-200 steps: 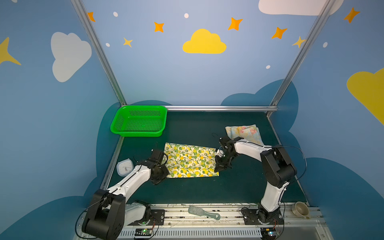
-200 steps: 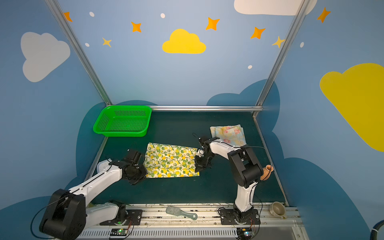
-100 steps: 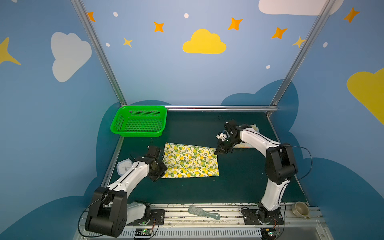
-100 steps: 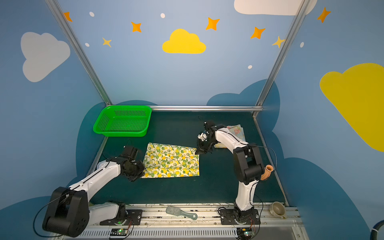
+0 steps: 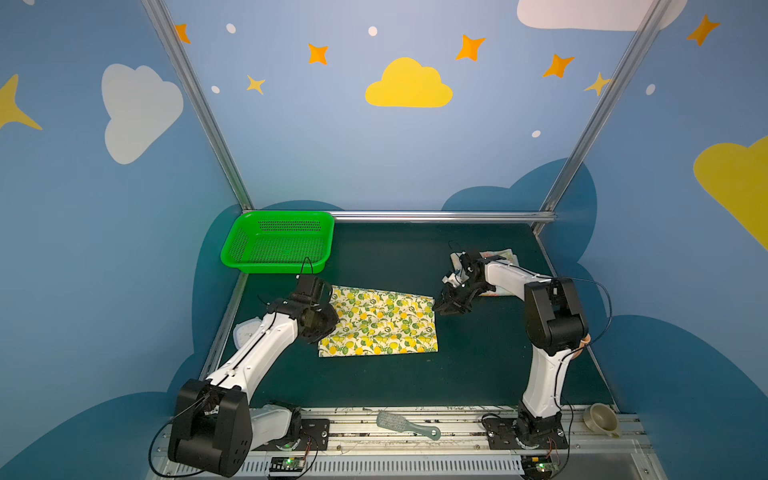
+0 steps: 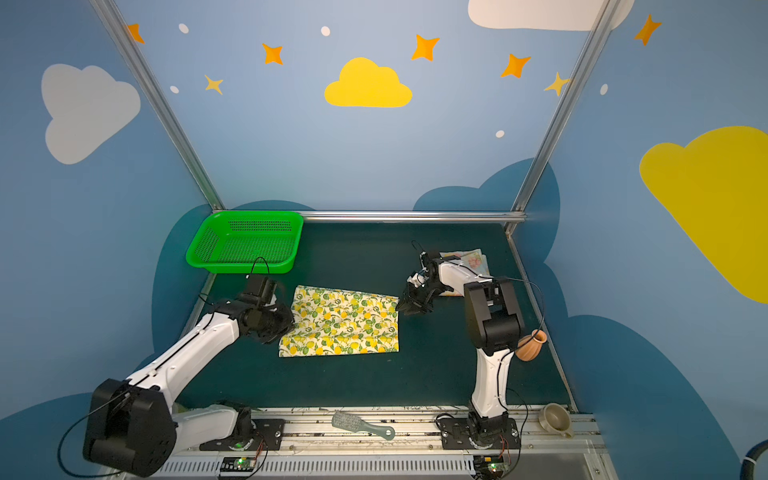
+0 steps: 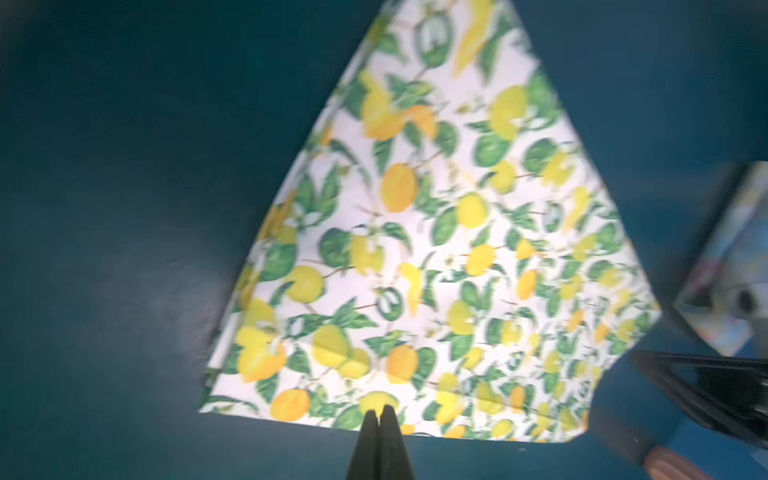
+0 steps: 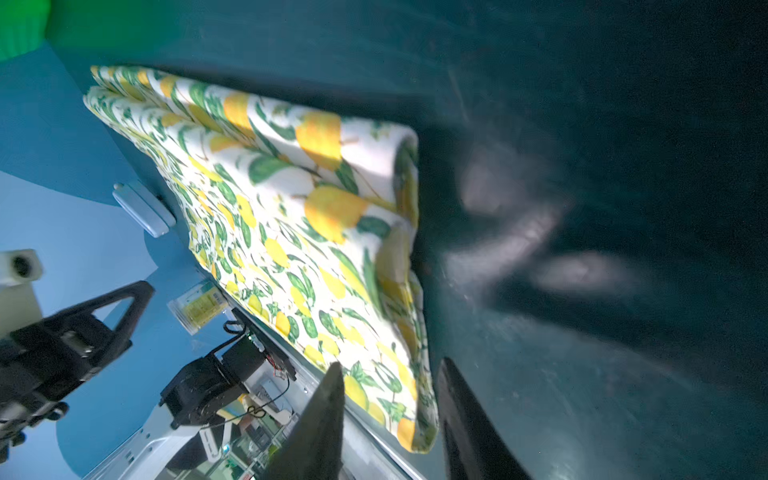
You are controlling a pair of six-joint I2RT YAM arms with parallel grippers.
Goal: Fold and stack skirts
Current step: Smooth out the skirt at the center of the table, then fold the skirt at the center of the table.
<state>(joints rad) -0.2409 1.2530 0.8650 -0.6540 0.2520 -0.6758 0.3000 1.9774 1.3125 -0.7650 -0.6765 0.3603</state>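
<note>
The cream lemon-and-leaf printed cloth skirt (image 5: 380, 322) lies folded flat on the dark green worktop (image 5: 415, 386) between both tools. The left tool (image 7: 378, 409) is closed at its edge, perhaps pinching it; the right tool (image 8: 390, 363) stands parted around its corner, gripping nothing.

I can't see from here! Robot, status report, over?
Left claw shut at edge of lemon skirt. Right claw open at its corner. Flowery skirt partly behind right arm.

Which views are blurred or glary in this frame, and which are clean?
Both top views: sharp, evenly lit. Left wrist view: lemon skirt softly blurred all over. Right wrist view: mat motion-smeared with pale glare patches.
</note>
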